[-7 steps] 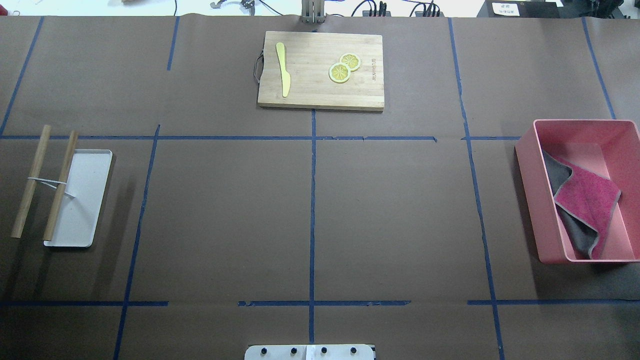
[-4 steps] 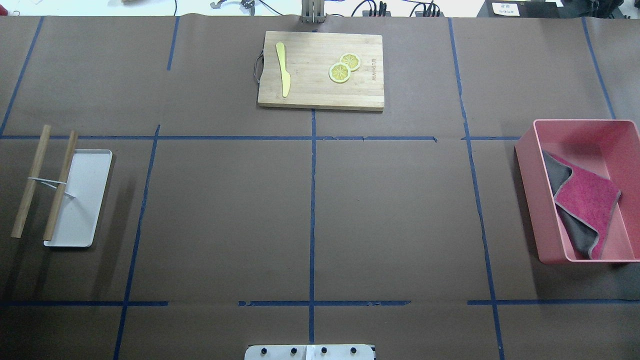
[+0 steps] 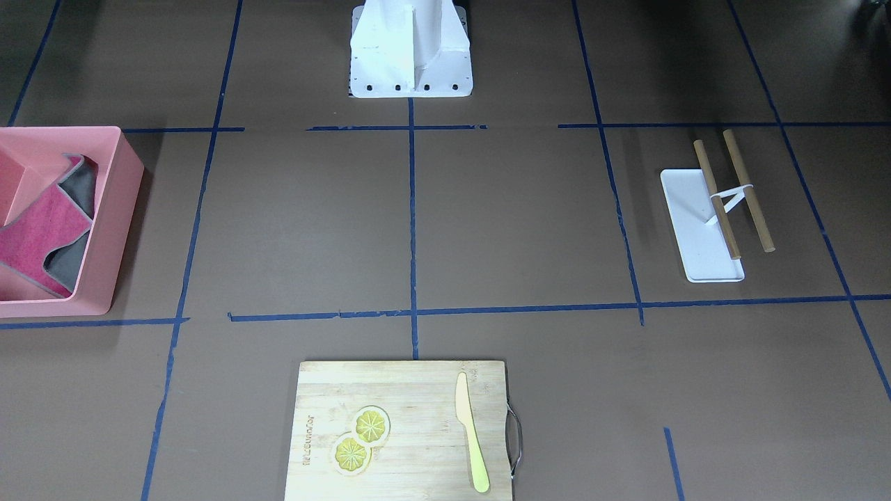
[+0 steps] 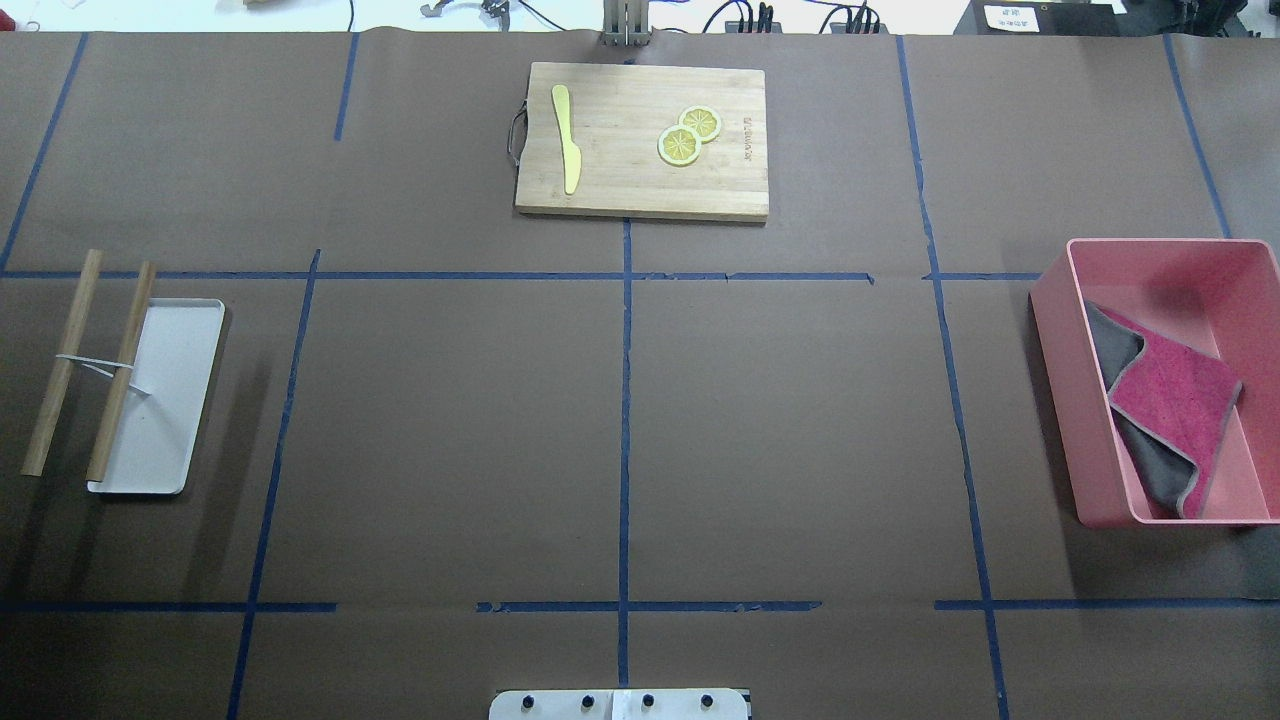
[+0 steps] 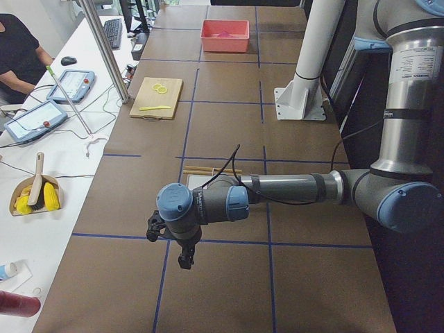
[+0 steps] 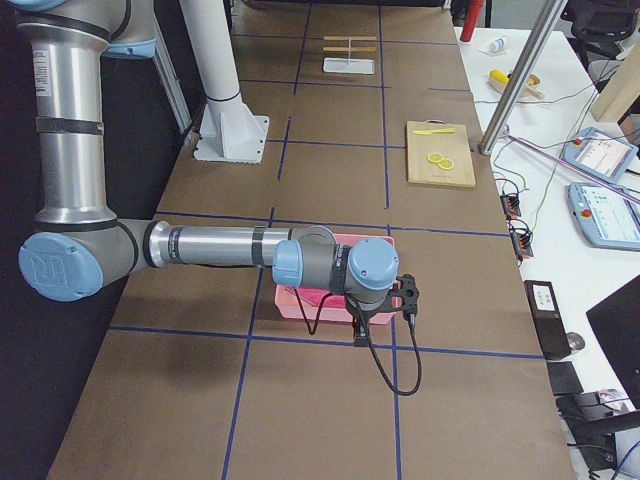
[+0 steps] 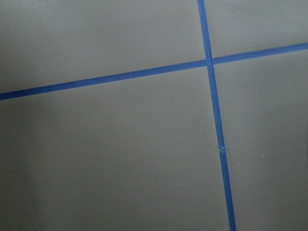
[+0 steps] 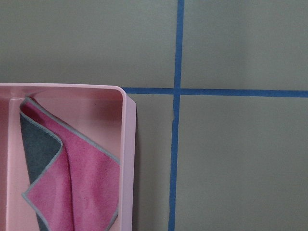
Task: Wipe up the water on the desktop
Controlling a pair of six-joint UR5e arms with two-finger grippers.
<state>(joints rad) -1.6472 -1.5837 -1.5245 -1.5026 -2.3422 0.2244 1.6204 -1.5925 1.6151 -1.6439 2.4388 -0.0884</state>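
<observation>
The desktop is a dark-brown surface with a blue tape grid, and I see no water on it. A pink and grey cloth lies folded in a pink bin at the robot's right; the right wrist view shows the cloth too. My right gripper shows only in the exterior right view, hanging by the bin's near side; I cannot tell if it is open. My left gripper shows only in the exterior left view, above a tape crossing; I cannot tell its state.
A bamboo cutting board with a yellow knife and two lemon slices lies at the far middle. A white tray with two tied wooden sticks lies at the left. The robot base stands at the near edge.
</observation>
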